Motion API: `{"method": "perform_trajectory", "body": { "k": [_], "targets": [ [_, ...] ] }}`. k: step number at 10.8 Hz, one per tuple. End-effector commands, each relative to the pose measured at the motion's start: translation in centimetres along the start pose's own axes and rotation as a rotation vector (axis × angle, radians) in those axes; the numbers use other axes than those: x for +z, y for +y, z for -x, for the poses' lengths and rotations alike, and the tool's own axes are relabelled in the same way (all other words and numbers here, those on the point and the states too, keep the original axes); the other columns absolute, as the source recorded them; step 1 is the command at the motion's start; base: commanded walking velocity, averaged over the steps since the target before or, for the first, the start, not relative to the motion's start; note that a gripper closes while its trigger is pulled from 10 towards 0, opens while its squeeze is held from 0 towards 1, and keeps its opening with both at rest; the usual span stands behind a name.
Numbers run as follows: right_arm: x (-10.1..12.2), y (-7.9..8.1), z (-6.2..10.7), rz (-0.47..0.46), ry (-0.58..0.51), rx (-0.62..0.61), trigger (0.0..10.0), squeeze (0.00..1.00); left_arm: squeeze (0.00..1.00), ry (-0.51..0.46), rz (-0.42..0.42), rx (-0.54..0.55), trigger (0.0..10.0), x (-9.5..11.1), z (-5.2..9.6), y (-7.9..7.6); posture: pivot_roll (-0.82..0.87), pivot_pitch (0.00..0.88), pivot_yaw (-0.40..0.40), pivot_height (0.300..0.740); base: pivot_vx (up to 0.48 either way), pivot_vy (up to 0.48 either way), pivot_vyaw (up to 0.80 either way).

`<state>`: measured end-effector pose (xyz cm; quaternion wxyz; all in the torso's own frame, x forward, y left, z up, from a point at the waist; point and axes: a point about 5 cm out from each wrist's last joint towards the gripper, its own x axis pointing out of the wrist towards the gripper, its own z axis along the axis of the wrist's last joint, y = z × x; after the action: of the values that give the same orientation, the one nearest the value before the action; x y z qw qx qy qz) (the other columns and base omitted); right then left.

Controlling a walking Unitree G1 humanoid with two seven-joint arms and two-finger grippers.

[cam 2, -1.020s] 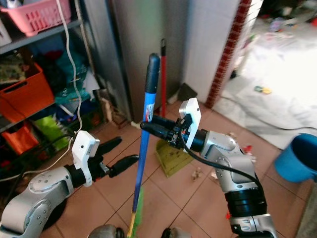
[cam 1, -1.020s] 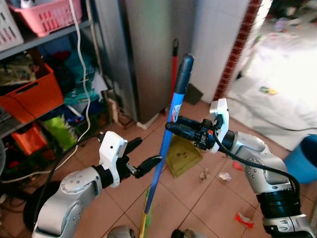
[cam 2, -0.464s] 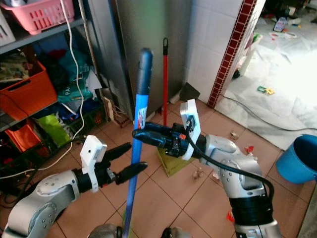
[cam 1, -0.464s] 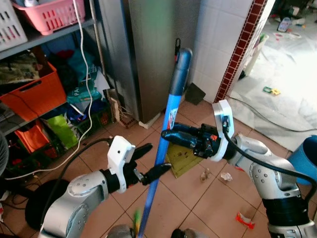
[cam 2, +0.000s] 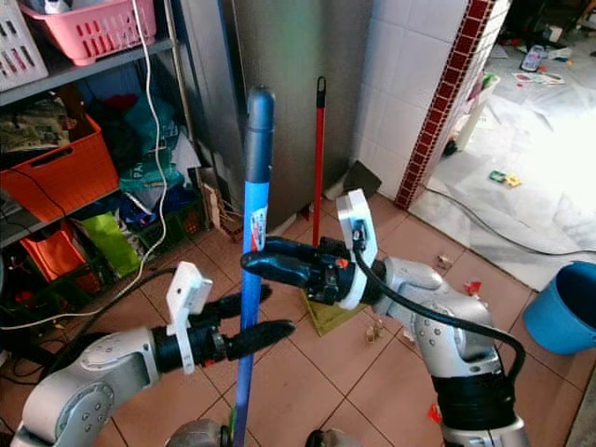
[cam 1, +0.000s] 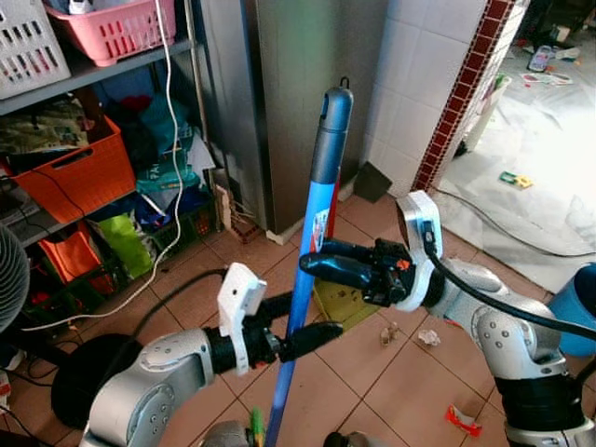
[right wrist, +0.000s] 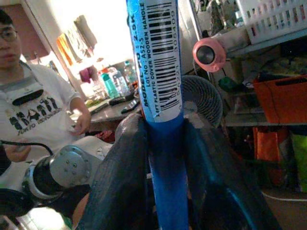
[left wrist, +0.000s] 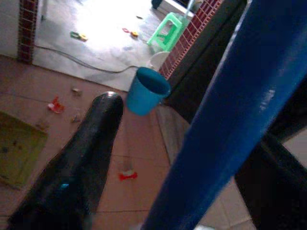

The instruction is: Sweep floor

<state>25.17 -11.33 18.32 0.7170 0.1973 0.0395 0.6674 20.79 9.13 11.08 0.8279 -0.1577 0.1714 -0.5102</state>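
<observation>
Over littered terracotta tiles [cam 1: 410,391], my right gripper [cam 1: 312,264] stayed clamped on the blue plastic-covered broom handle [cam 1: 317,219] while my open left gripper [cam 1: 312,321] closed in, nearly ready to sweep.

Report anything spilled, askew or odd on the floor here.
Litter is strewn over the tiles: small scraps and a red scrap near the yellow dustpan, which lies flat on the floor. The blue broom handle leans, clamped in the right claw.

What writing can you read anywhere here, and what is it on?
"COVER WOODEN HANDLE", on the barcode sticker of the blue broom handle.
The sticker's other lines and the barcode digits are too blurred to read reliably.
The print on the person's white T-shirt is too blurred to read.
</observation>
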Motion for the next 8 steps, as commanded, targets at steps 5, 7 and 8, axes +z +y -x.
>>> {"method": "perform_trajectory", "body": {
  "k": [5,7,8],
  "targets": [
    [0.1,0.7,-0.5,-0.010,-0.006,0.059,0.0,0.00,0.00,0.056,-0.082,-0.022,0.0,0.7,0.8,-0.4,0.01,0.053,0.003,0.740,0.000,0.000,0.00],
    [-0.2,0.7,-0.6,-0.012,0.003,0.058,0.0,0.00,0.00,0.080,-0.122,0.002,0.0,0.7,1.1,0.0,0.01,0.053,0.002,0.740,0.000,0.000,0.00],
    [-0.3,0.6,-0.6,-0.011,0.008,0.053,0.0,0.00,0.00,0.069,-0.133,0.033,0.0,0.7,1.1,0.3,0.02,0.052,0.001,0.740,0.000,0.000,0.00]
  ]
}}
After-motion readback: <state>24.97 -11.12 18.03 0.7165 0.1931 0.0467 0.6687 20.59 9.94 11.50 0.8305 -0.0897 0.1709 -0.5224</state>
